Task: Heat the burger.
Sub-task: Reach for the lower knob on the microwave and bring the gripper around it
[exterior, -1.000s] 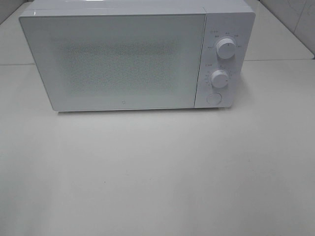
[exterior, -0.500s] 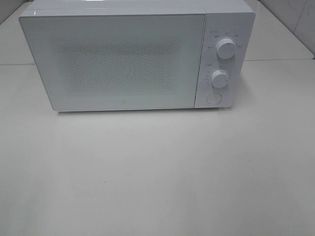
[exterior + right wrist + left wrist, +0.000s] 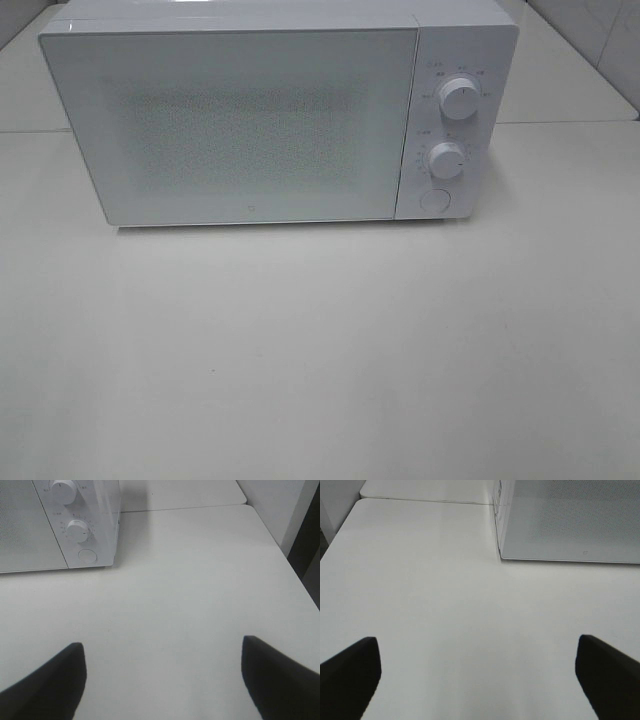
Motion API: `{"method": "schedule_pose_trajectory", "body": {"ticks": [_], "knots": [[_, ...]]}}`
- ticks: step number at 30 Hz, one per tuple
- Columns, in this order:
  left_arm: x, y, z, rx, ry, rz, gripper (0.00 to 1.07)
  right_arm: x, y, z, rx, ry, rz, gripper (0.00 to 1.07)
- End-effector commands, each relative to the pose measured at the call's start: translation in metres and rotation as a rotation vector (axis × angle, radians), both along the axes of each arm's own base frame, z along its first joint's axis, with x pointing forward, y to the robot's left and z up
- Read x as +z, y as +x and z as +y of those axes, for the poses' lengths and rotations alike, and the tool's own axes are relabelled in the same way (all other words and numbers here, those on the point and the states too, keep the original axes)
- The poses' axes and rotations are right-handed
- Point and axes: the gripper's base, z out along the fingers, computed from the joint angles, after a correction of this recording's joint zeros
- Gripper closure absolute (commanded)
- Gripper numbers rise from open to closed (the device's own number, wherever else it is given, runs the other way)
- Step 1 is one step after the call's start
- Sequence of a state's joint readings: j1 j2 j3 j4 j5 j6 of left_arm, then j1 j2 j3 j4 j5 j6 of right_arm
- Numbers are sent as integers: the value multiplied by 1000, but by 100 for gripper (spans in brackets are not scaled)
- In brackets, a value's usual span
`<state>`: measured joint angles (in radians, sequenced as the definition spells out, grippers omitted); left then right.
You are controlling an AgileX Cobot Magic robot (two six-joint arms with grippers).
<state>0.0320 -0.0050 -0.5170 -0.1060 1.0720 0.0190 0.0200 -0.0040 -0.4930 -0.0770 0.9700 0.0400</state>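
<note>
A white microwave [image 3: 260, 110] stands at the back of the white table with its door shut; the door's speckled window shows nothing I can make out inside. The burger is out of view. Neither gripper shows in the high view. In the left wrist view my left gripper [image 3: 477, 672] is open and empty above the bare table, off the microwave's [image 3: 570, 520] left front corner. In the right wrist view my right gripper [image 3: 162, 677] is open and empty, in front of and to the right of the microwave's control panel [image 3: 80, 525].
The panel carries two round knobs, an upper one [image 3: 458, 99] and a lower one [image 3: 446, 160], and a round button [image 3: 434, 199] below them. The white table [image 3: 320, 340] lies in front of the microwave. The table's right edge [image 3: 292, 565] shows in the right wrist view.
</note>
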Motion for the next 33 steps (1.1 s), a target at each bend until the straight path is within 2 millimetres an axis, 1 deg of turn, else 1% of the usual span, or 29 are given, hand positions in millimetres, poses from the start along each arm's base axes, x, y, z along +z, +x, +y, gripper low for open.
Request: {"method": "schedule_pose_trajectory", "body": {"ticks": [1,33], "knots": [[0,-2,0,5,-7,-16,9,0,-4,0,-1,-5,-35,32],[0,-2,0,5,-7,-16,9,0,-4,0,-3,-6,-41,31]]}}
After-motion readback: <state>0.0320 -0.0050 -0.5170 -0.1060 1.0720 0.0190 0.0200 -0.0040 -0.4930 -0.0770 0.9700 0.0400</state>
